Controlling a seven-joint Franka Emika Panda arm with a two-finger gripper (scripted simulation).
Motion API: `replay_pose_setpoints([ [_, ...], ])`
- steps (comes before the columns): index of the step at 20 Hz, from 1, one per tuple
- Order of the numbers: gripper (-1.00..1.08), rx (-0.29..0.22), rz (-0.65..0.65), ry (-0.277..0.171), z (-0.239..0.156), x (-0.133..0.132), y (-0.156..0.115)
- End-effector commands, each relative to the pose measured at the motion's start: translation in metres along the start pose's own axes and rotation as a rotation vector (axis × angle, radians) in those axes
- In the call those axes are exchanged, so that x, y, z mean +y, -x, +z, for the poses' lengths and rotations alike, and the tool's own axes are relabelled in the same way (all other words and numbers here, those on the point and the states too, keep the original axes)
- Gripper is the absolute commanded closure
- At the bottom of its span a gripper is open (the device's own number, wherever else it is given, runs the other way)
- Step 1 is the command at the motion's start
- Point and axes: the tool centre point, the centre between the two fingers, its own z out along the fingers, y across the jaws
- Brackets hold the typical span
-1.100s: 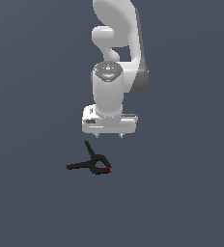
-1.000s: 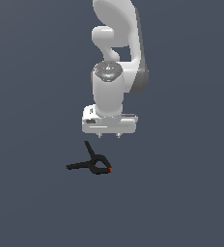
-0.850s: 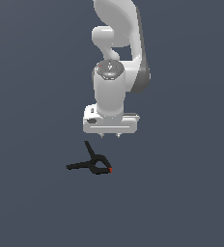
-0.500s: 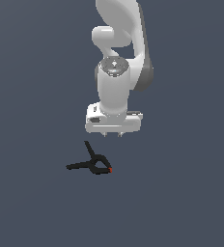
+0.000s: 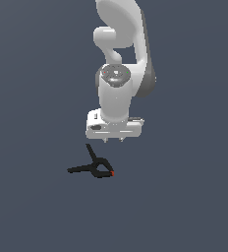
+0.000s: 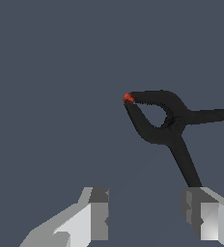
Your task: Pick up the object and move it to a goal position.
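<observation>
Exterior view showed the clamp lying flat on the dark desk, just below the gripper and a bit toward that view's left. Its red tip pointed to the view's right, and its two thin handles spread out, one toward the left, one up toward the gripper. The fingers looked tiny there. Only the wrist view showed the fingers wide apart and holding nothing. One handle ran out of that picture, and the other disappeared behind a finger.
</observation>
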Motion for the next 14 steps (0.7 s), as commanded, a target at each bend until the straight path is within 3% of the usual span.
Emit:
replay_pose_setpoints([
  [1, -0.20, -0.026, -0.020, 0.008, 0.006, 0.003, -0.002],
  [7, -0.20, -0.119, -0.090, 0.034, 0.025, 0.016, -0.006],
  [14, -0.20, -0.269, -0.192, 0.073, 0.053, 0.037, -0.009],
])
